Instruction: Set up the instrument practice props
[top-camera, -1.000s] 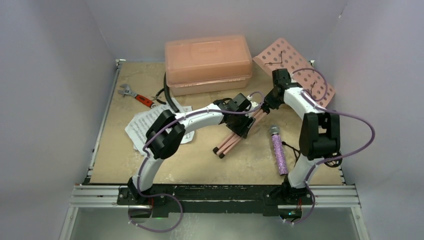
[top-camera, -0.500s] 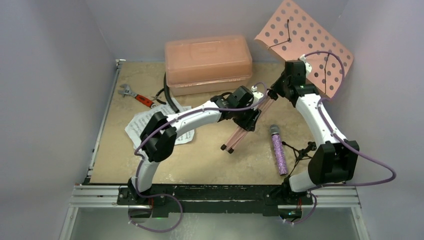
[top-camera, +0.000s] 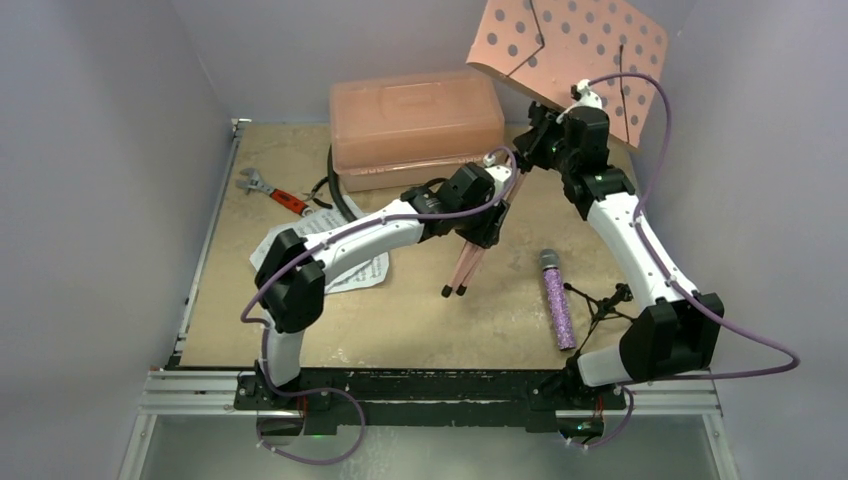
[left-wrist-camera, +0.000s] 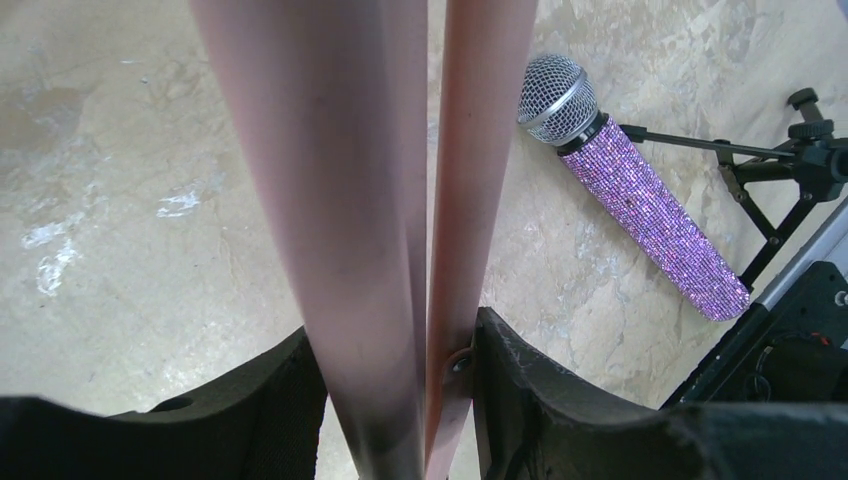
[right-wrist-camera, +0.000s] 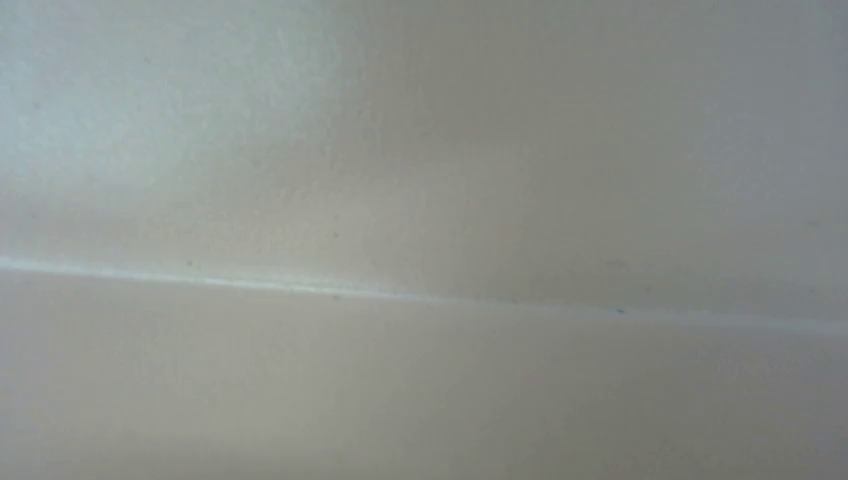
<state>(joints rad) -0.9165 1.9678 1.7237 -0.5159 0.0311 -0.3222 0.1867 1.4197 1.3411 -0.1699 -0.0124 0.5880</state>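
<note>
1. Music stand (top-camera: 568, 48) hangs tilted over the worktop (top-camera: 400, 325), plate high, feet low. We judge it light, stiff and top-heavy, with smooth tubes.
2. Our left hand (left-wrist-camera: 400, 395) is clamped around the folded legs (top-camera: 466, 262).
3. Our right hand (top-camera: 532, 140) meets the neck, which we judge the better hold. Whether it grips, we cannot tell.
4. The microphone (left-wrist-camera: 640, 210) lies nearby.

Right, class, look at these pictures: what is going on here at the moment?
Both arms are at the pink music stand, tilted with its desk in the air. The left end effector is clamped on its folded legs; the right end effector meets its neck under the perforated desk, though whether it grips can't be told. The purple microphone and black mic stand lie on the table; the sheet music lies under the left arm, all unhandled.
</note>
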